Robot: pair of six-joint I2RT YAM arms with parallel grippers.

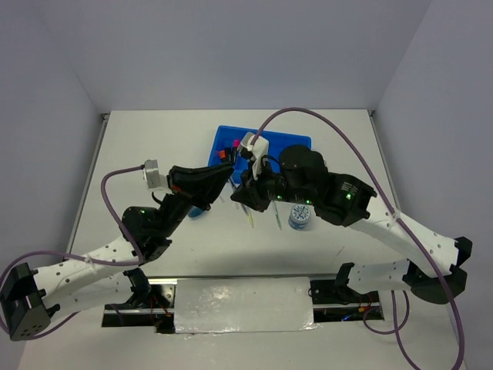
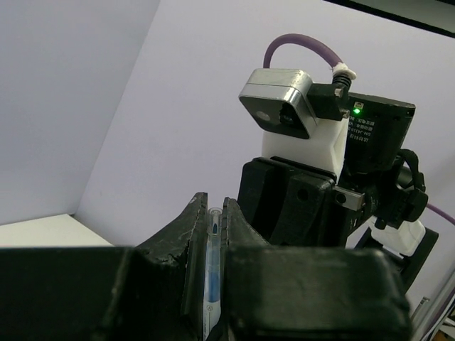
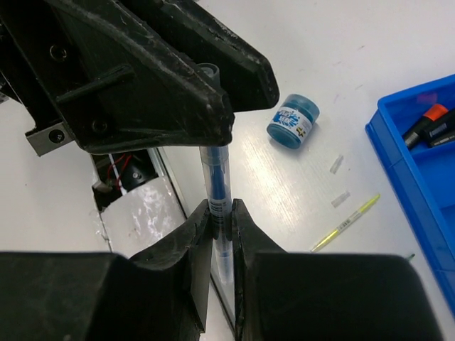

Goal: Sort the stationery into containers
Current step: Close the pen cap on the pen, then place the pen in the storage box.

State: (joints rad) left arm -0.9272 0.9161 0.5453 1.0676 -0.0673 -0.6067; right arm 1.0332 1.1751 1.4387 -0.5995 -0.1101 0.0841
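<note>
Both grippers are shut on one clear pen with blue ink, held in the air between them. In the left wrist view the pen [image 2: 212, 263] stands between the closed jaws of my left gripper [image 2: 214, 213]. In the right wrist view my right gripper [image 3: 220, 209] pinches the pen [image 3: 215, 177] lower down, with the left gripper's fingers [image 3: 163, 92] clamped on its top. In the top view the left gripper [image 1: 225, 174] and right gripper [image 1: 246, 188] meet just in front of the blue tray [image 1: 296, 142]. Highlighters [image 1: 227, 151] lie in the tray's left compartment.
A blue-white roll [image 1: 300, 217] sits on the table to the right. A second roll [image 1: 199, 210] peeks from under the left arm. Thin pens [image 1: 251, 219] lie between them; a yellow one [image 3: 346, 222] lies near the tray's wall [image 3: 419, 177].
</note>
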